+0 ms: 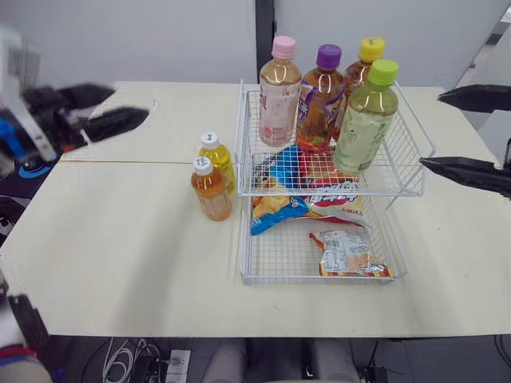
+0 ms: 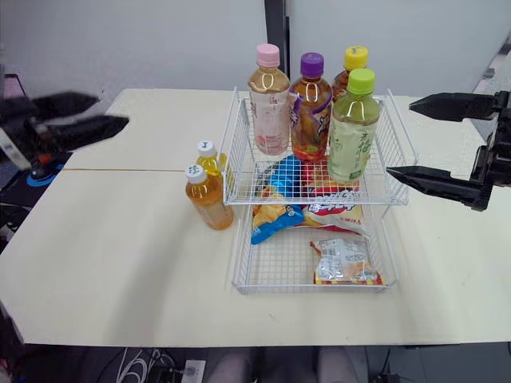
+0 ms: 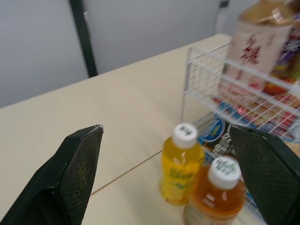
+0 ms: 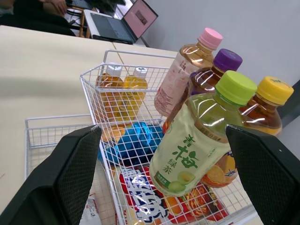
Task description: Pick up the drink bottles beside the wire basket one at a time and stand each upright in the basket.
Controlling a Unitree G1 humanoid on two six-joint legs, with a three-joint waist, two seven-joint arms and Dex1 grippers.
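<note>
In the head views, four of your bottles already stand upright in the top tier of the wire basket [image 1: 271, 255]: the pink-capped bottle [image 1: 279, 92], purple-capped bottle [image 1: 321, 100], yellow-capped bottle [image 1: 371, 49] and green-capped bottle [image 1: 366, 120]. Two are left on the desk [image 1: 120, 239], just beside the basket's left side: the small yellow bottle [image 1: 217, 159] and the orange bottle [image 1: 211, 190], close together. So by my reckoning you are about two thirds through. Your left tool [image 1: 132, 102] hangs well apart from that pair, and your right tool [image 1: 429, 130] sits just off the basket's right side. In the left wrist view, the fingers [image 3: 75, 173] are spread wide and grip nothing, with both small bottles ahead of them. In the right wrist view, that tool is also wide open and empty, facing the green-capped bottle without touching it.
</note>
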